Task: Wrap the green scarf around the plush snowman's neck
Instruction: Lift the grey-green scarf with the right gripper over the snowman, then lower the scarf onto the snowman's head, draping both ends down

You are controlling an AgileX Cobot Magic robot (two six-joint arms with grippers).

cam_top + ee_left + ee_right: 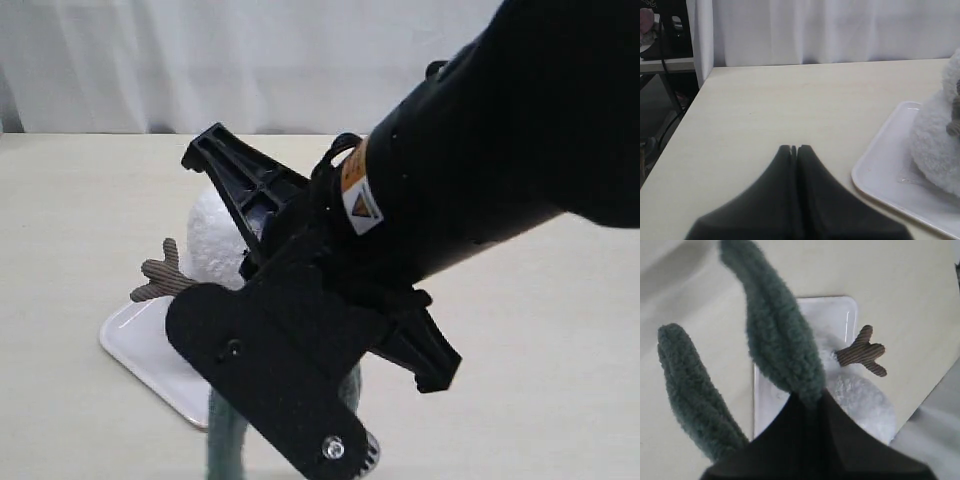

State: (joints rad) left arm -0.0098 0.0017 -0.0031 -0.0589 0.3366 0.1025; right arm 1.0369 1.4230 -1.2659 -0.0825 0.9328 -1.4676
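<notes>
The plush snowman (214, 238) stands on a white tray (148, 352), mostly hidden behind my right arm (470, 170). One brown twig arm (164, 276) sticks out. My right gripper (812, 397) hangs above the snowman (862, 402) and is shut on the green scarf (780, 340). One fuzzy length of scarf runs out from the fingertips and another length (690, 390) hangs beside it. In the exterior view the scarf (225, 435) dangles in front of the tray. My left gripper (794, 148) is shut with nothing in it, over bare table beside the tray (880, 175) and snowman (935, 145).
A white curtain (200, 60) closes off the back of the beige table (80, 200). In the left wrist view the table's edge (687, 115) shows, with dark furniture and cables (665, 45) beyond it.
</notes>
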